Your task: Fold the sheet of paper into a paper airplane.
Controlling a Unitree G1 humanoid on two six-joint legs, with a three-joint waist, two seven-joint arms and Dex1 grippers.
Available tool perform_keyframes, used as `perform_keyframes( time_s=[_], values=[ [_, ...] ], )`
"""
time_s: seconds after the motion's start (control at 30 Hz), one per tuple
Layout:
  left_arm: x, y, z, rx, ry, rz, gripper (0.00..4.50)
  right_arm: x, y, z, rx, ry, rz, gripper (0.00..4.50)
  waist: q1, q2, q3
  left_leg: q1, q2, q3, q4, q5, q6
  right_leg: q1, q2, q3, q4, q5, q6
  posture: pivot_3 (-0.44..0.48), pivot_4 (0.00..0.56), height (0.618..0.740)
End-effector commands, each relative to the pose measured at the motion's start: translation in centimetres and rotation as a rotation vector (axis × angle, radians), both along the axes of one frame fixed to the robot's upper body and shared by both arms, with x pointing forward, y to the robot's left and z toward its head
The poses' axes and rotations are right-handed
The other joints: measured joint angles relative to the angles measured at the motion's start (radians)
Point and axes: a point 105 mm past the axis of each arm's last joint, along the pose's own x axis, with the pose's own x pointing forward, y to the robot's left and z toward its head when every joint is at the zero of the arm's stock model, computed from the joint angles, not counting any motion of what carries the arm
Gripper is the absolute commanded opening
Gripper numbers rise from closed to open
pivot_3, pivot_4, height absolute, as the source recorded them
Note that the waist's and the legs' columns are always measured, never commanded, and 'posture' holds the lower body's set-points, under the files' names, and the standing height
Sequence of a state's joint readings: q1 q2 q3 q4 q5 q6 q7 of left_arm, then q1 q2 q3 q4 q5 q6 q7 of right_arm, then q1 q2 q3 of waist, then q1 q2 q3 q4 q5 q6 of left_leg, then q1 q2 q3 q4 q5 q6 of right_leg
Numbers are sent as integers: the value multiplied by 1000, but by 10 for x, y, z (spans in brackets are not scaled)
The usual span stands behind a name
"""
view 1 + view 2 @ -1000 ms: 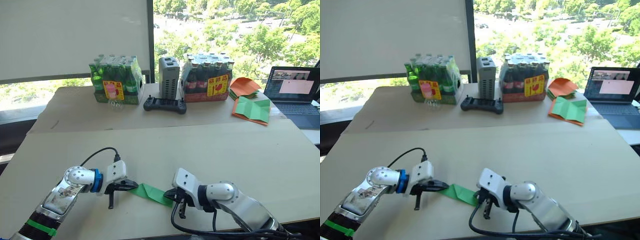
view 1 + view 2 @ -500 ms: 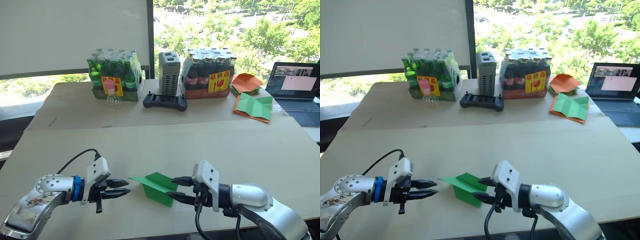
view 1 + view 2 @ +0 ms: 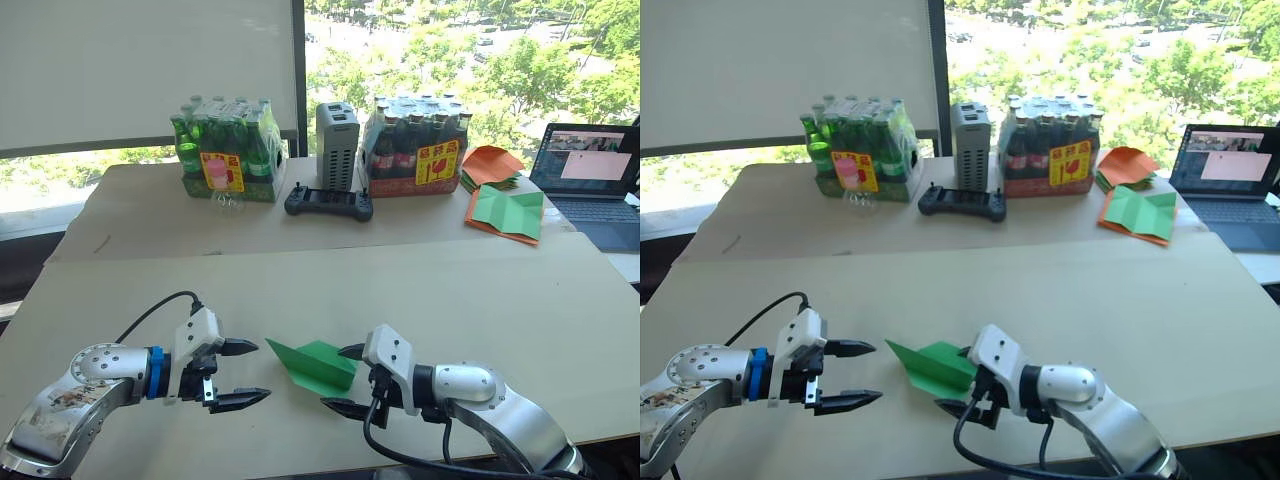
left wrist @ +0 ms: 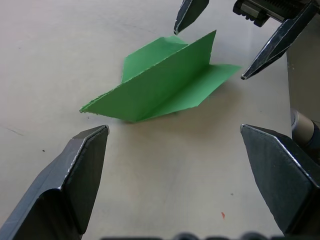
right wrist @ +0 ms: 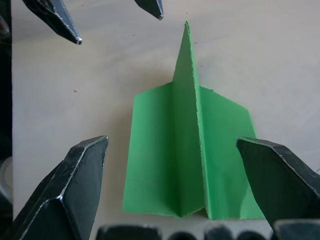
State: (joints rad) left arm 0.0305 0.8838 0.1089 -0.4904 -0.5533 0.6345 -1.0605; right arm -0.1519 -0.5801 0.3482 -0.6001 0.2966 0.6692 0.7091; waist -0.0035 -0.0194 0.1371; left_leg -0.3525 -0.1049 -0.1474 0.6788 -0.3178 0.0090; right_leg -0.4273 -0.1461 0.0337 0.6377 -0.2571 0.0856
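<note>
The sheet of paper, bright green, lies on the table as a paper airplane (image 3: 315, 367): a pointed wedge with a raised middle fold and a wing flat on each side. Its nose points toward my left gripper (image 3: 262, 371), which is open a short way off the tip, touching nothing. My right gripper (image 3: 332, 377) is open at the wide tail end, one finger on either side of it, with no grip on the paper. In the left wrist view the paper airplane (image 4: 165, 80) lies beyond my open fingers (image 4: 85, 165). In the right wrist view the paper airplane (image 5: 220, 150) sits between the fingers.
At the far side of the table stand two shrink-wrapped bottle packs (image 3: 225, 160) (image 3: 420, 155), a grey box (image 3: 337, 145) and a black controller (image 3: 328, 205). A pile of orange and green paper (image 3: 505, 205) and a laptop (image 3: 590, 180) are at the far right.
Both grippers went from shut on the green paper's ends to open. The paper now rests free on the table with its wings spread. The left gripper has drawn back from the tip.
</note>
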Motion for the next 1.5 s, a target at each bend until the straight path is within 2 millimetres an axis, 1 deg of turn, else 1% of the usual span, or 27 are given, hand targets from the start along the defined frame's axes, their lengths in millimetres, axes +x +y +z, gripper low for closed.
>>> perform_keyframes(
  time_s=[0.03,0.13,0.2,0.5,0.6,0.73,0.87,0.9,0.93,0.97,1.03,1.07,1.23,1.3,1.37,1.4,1.47,1.5],
  values=[
    [-1,-5,7,-3,-30,-22,4490,0,7,12,34,-52,32,4500,0,0,0,0,0,0,0,0,0,0,0,0,0,0,0,0,150,735],
    [-1,-6,7,-3,-33,-22,4490,2,10,20,74,-49,28,4500,-1,0,0,0,0,0,0,0,0,0,0,0,0,0,0,0,150,735],
    [-1,-6,7,-4,-35,-19,4490,2,9,22,70,-60,29,4500,-2,0,0,0,0,0,0,0,0,0,0,0,0,0,0,0,150,735],
    [-2,-9,13,-33,-49,-19,4490,1,9,4,-11,-96,37,4500,-4,0,0,0,0,0,0,0,0,0,0,0,1,0,0,0,150,735],
    [-3,-10,13,-35,-47,-22,4490,3,8,1,-18,-102,26,4500,-6,0,0,0,0,0,1,0,0,0,0,0,2,0,0,0,150,735],
    [-4,-12,14,-40,-45,-29,4500,6,9,2,-19,-112,21,3348,-7,0,0,0,0,0,1,0,0,-1,0,0,2,0,0,0,150,735],
    [-4,-12,14,-42,-48,-33,4500,3,10,-1,-25,-110,28,1957,-8,0,0,0,0,0,1,0,0,-1,0,0,2,0,0,0,150,735],
    [-4,-12,15,-41,-48,-33,4500,3,10,-1,-26,-110,27,1514,-8,0,0,0,0,0,1,0,0,-1,0,0,2,0,0,0,150,735],
    [-4,-13,15,-42,-49,-33,4500,3,10,-2,-27,-109,26,1316,-8,0,0,0,0,0,1,0,0,-1,0,0,2,0,0,0,150,735],
    [-4,-13,15,-43,-49,-33,4500,3,10,-2,-30,-110,23,898,-8,0,0,0,0,0,1,0,0,-1,0,0,2,0,0,0,150,735],
    [-4,-13,15,-47,-50,-33,4500,3,10,-4,-32,-101,18,236,-8,0,0,0,0,0,1,0,0,-1,0,0,2,0,0,0,150,735],
    [-3,-14,16,-48,-51,-32,4500,3,10,-5,-32,-97,17,45,-8,0,0,0,0,0,1,0,0,-1,0,0,2,0,0,0,150,735],
    [-1,-15,20,-68,-59,-28,4500,4,10,2,-10,-110,7,45,-8,0,0,0,0,0,1,0,0,-1,0,0,2,0,0,0,150,735],
    [1,-16,22,-77,-63,-26,4500,7,7,10,33,-106,-22,45,-7,0,0,0,0,0,1,0,0,0,0,0,2,0,0,0,150,735],
    [4,-18,25,-89,-80,-18,4500,15,0,24,96,-110,-83,45,-8,0,0,0,0,0,1,0,0,0,0,0,2,0,0,0,150,735],
    [7,-19,27,-102,-91,-9,4500,22,-7,33,125,-121,-137,45,-7,0,0,0,0,0,1,0,0,0,0,0,2,0,0,0,150,735],
    [15,-22,36,-147,-120,19,4500,47,-39,52,141,-193,-318,45,-5,0,0,0,0,0,1,0,0,0,0,0,3,0,0,0,150,735],
    [19,-25,40,-168,-137,31,4500,59,-58,62,141,-236,-420,45,0,0,0,0,-1,0,2,0,0,0,0,1,3,0,0,0,150,735]
  ],
)
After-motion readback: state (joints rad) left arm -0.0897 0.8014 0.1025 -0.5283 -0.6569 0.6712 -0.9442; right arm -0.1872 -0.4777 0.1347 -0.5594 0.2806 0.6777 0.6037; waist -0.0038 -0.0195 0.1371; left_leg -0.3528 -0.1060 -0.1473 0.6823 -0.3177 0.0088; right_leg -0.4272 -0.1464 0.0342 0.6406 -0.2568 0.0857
